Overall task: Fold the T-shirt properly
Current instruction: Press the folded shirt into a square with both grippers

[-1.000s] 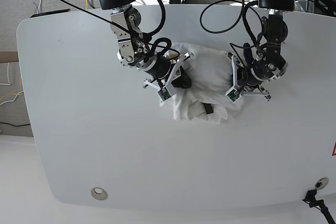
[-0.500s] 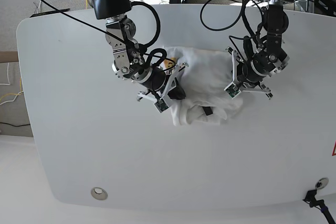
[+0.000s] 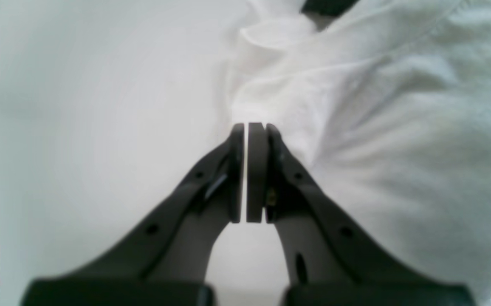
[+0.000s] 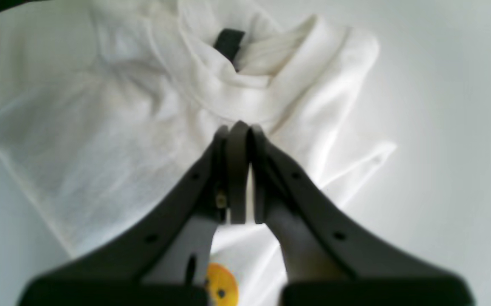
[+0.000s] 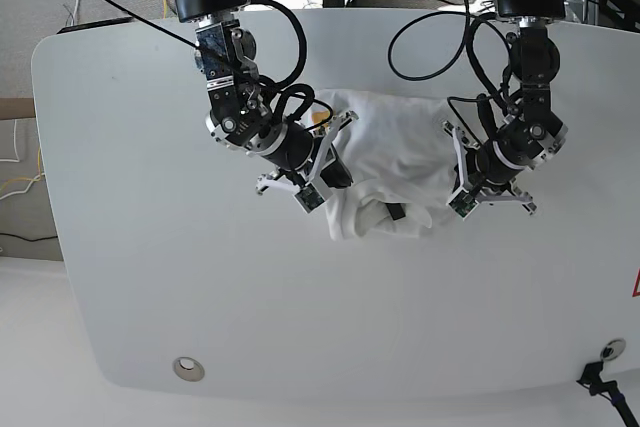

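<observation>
Base view showed the T-shirt (image 5: 385, 172) bunched in a loose heap near the middle of the white table (image 5: 150, 277), a little toward its far edge, with one arm at each side of it. The left gripper (image 3: 249, 127) had its jaws pressed together; in the left wrist view their tips met a ridge of white cloth at the heap's edge, though whether any fabric was pinched between them could not be told. The right gripper (image 4: 237, 127) was likewise closed, its tips over a fold just below the collar (image 4: 249, 55), where a dark neck label (image 4: 228, 42) showed; again a grip on cloth could not be confirmed. A small yellow emblem (image 4: 222, 289) peeked out under that gripper.

The shirt was far from folded. The step in hand looked like spreading the crumpled garment flat. To do it well, each gripper should take a single layer at an opposite edge, then draw apart evenly and low over the table, so the cloth opens without dragging the whole heap to one side. Pinching several layers would only carry the bunching along.
</observation>
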